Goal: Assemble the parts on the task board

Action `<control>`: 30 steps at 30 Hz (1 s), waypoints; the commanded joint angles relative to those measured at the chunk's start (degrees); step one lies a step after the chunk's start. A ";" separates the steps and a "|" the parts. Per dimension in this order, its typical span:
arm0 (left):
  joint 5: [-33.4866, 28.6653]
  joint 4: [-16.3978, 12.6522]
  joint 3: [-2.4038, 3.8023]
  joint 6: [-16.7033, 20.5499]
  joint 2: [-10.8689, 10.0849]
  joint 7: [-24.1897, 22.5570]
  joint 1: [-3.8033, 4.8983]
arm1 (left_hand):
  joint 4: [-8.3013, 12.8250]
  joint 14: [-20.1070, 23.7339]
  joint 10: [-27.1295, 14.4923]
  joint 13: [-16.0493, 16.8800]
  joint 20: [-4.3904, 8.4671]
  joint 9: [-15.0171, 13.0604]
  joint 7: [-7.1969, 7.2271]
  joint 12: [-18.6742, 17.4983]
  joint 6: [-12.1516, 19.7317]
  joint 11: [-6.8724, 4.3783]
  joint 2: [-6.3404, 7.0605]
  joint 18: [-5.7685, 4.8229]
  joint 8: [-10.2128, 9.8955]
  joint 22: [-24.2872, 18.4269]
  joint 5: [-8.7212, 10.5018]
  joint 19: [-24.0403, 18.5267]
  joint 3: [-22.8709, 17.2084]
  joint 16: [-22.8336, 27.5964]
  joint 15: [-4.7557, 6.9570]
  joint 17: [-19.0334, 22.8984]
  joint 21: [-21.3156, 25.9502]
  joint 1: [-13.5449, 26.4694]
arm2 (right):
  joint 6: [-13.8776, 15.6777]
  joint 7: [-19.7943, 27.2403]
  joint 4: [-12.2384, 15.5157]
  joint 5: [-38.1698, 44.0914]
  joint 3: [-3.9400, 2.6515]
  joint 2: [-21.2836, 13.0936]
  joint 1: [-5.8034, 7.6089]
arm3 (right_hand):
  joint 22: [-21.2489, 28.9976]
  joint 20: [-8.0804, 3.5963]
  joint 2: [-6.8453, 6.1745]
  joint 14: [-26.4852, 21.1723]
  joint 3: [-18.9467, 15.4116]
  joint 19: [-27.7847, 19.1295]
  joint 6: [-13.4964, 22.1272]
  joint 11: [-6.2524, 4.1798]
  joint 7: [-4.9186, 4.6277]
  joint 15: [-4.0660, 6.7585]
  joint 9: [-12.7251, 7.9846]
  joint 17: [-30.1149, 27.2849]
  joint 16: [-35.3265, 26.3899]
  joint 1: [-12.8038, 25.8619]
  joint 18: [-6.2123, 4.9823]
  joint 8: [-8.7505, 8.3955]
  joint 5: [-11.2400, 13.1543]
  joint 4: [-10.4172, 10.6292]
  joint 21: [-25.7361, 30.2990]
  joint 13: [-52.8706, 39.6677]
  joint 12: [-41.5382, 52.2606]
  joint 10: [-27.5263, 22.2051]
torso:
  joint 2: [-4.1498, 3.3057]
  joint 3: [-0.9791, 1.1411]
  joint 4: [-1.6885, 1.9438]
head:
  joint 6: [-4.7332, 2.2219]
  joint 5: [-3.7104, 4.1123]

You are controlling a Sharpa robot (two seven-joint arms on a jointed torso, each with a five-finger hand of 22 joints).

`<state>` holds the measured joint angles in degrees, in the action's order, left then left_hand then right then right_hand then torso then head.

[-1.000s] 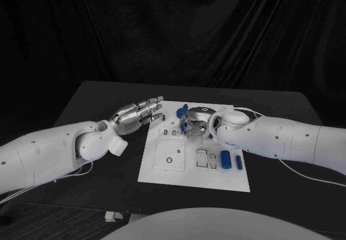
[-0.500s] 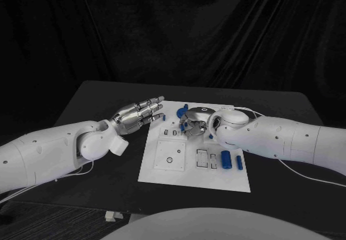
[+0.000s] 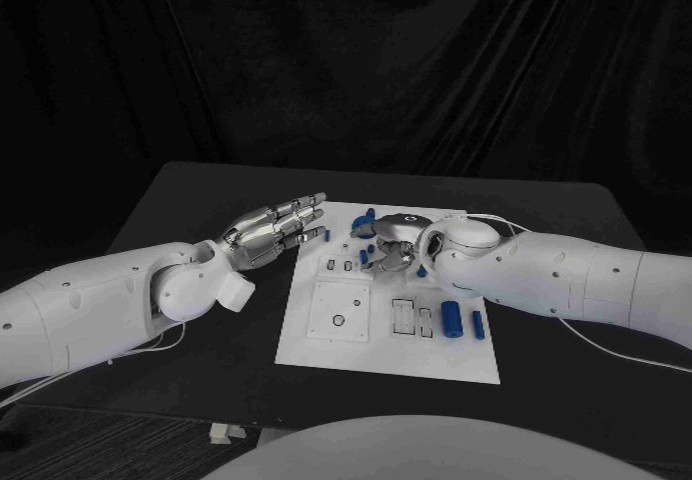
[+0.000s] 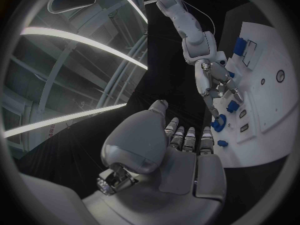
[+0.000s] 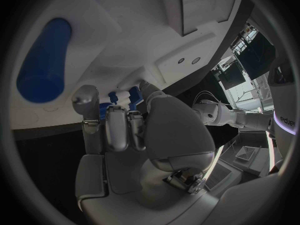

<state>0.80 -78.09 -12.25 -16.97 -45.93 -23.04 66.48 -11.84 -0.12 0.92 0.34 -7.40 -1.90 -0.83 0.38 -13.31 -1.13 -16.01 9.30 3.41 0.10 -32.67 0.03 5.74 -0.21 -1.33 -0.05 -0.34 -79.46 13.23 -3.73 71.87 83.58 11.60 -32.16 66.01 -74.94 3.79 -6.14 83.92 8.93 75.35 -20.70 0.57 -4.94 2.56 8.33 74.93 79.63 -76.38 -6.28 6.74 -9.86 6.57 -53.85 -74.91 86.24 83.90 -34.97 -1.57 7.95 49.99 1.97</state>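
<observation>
Two hands, left hand [image 3: 274, 232] empty with fingers extended, right hand [image 3: 392, 250] opening beside blue part [image 5: 119, 99] over task board [image 3: 346, 345]

The scene is dim, against a black curtain and a dark worktop [image 3: 202, 210]. The white task board [image 3: 389, 345] and arms stand out brightly. Bright ceiling light strips glare in the left wrist view. Both wrist views bend straight edges strongly toward their dark rims.

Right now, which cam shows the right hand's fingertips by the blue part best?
Left wrist view: the right hand is seen side-on, fingertips down at a blue part. In the head view, its fingertips are visible but small. In the right wrist view, its fingers hide most of the blue.
</observation>
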 commanded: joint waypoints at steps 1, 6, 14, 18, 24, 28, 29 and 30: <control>-0.10 -0.08 0.06 -0.36 0.06 -0.59 -0.05 | 0.26 0.12 0.01 0.08 -0.25 -0.07 -0.11 0.01 0.12 0.25 -0.10 0.58 0.24 -0.10 -0.19 -0.03 -0.06 0.21 -0.48 0.05 0.34 -0.29 | 1.42 -0.31 0.62 0.82 0.30 -0.80 -0.52 | -5.77 -0.34 -2.61 1.14 -1.84 0.22 2.03 -0.45 0.05 0.45 -1.14 5.99 0.20 -1.88 -0.47 -0.46 1.90 4.22 0.35 -9.81 -0.26 -0.03 | 0.08 -0.01 -0.13 | 0.01 -0.14; -0.10 -0.05 0.06 0.13 0.07 -0.78 -0.05 | 0.72 0.12 0.02 0.08 -0.34 -0.09 -0.18 0.01 0.00 0.29 0.12 0.57 0.31 -0.10 -0.23 -0.03 -0.22 0.21 -0.58 0.05 0.34 -0.42 | 4.90 0.98 2.96 0.81 0.29 -2.91 -0.22 | -6.12 -0.37 -5.42 1.39 -4.94 0.70 1.50 -0.35 -0.15 0.41 -1.51 6.37 0.62 -4.42 -0.34 0.64 4.54 10.44 0.16 -9.98 -0.09 0.32 | 0.07 -0.01 -0.10 | 0.01 -0.19; 3.35 -0.63 0.08 4.48 -0.67 -3.07 0.01 | 5.33 -1.11 1.66 0.59 -2.67 -0.22 -1.66 0.56 -1.08 2.08 1.74 0.62 0.93 0.41 2.24 0.92 -3.22 -1.61 -2.93 -0.72 -0.34 -0.72 | 10.56 3.36 8.90 -2.86 0.28 -8.22 3.25 | -6.57 -0.14 -4.20 1.98 -4.58 1.59 -3.40 0.19 -0.93 0.08 -0.48 7.17 1.56 -2.51 -0.07 3.65 5.34 10.40 -1.17 -10.80 0.59 1.35 | 0.13 0.03 -0.03 | 0.01 -0.09; 7.09 -1.08 0.09 7.63 -1.18 -5.08 0.36 | 6.16 -3.05 6.01 2.34 -4.52 -0.37 -3.14 1.61 -2.65 3.71 2.94 0.92 1.52 1.01 5.01 2.68 -5.43 -4.91 -4.41 -1.35 -1.41 -0.02 | 12.37 4.13 11.78 -4.92 0.28 -11.13 5.88 | -6.88 0.03 -3.41 2.36 -4.09 2.23 -6.96 0.47 -1.31 -0.12 0.28 7.72 2.22 -1.90 0.13 5.95 5.53 10.30 -2.29 -11.51 1.15 2.17 | 0.27 0.01 0.07 | 0.01 0.13; 10.49 -0.89 0.11 12.44 -1.07 -6.95 2.01 | 5.64 -9.08 15.83 7.11 -6.56 -0.53 -4.93 3.73 -4.59 6.36 4.87 1.01 1.97 2.64 7.83 8.51 -7.66 -14.07 -6.41 -2.76 -4.89 -0.32 | 13.78 4.39 15.12 -6.06 0.28 -15.30 9.28 | -7.31 0.13 -2.57 2.85 -3.65 3.13 -10.04 0.59 -1.47 -0.21 0.84 8.44 3.06 -1.50 0.40 8.46 5.69 10.19 -4.06 -12.46 1.89 3.26 | 0.49 0.02 -0.20 | 0.01 0.04; 16.00 -0.58 0.12 16.08 -0.95 -6.58 3.46 | 3.61 -18.71 27.24 14.88 -7.57 -0.66 -4.56 7.55 -5.76 9.84 6.12 0.94 2.07 5.44 11.63 19.61 -8.54 -26.48 -7.55 -4.74 -11.34 -0.28 | 13.68 4.07 15.81 -6.37 0.29 -16.99 10.51 | -7.70 0.13 -1.31 3.31 -3.22 3.94 -12.18 0.63 -1.57 -0.22 1.31 9.15 3.89 -1.44 0.67 10.92 5.50 9.92 -5.78 -13.41 2.59 4.30 | 0.63 0.11 -0.54 | 0.01 0.05; 17.86 -0.52 0.12 16.95 -0.91 -6.09 3.93 | 2.83 -20.99 29.56 17.48 -7.96 -0.70 -4.28 8.90 -6.16 10.99 6.69 0.85 2.07 6.81 13.24 25.03 -8.59 -28.82 -8.08 -5.23 -14.52 -0.38 | 13.35 3.84 15.86 -6.44 0.29 -17.28 10.70 | -7.74 0.13 -1.11 3.38 -3.22 4.04 -12.56 0.65 -1.60 -0.22 1.47 9.28 4.03 -1.40 0.70 11.53 5.51 9.88 -5.98 -13.58 2.72 4.48 | 0.74 0.16 -0.68 | 0.01 -0.03; 19.01 -0.44 0.12 17.37 -0.86 -5.72 4.28 | 1.90 -23.10 31.82 20.91 -8.36 -0.80 -4.44 10.56 -7.11 11.85 7.34 0.69 2.23 7.43 15.07 27.64 -8.55 -31.44 -8.50 -5.86 -16.11 -0.60 | 13.09 3.66 15.89 -6.49 0.29 -17.42 10.79 | -7.78 0.12 -1.03 3.43 -3.24 4.12 -12.79 0.66 -1.62 -0.22 1.57 9.34 4.11 -1.38 0.73 11.96 5.55 9.85 -6.17 -13.68 2.79 4.59 | 0.76 0.17 -0.70 | 0.01 -0.07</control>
<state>13.32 -78.49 -12.20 -4.32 -46.92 -27.45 70.51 -9.45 -22.03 31.50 19.56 -15.53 -2.65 -5.21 10.12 -19.97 10.17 -9.10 9.30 5.32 7.08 -18.54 25.86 -2.85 -30.21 -9.62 -5.56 -15.36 -80.03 24.86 -0.02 87.46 78.32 11.89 -49.52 76.71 -74.92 3.99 -7.57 83.92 5.47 79.03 -33.22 0.79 -6.53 2.56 9.86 74.91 83.47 -77.88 -6.28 18.52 -4.38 16.52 -59.74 -74.90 88.80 84.11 -34.39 -1.49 7.54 49.99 2.01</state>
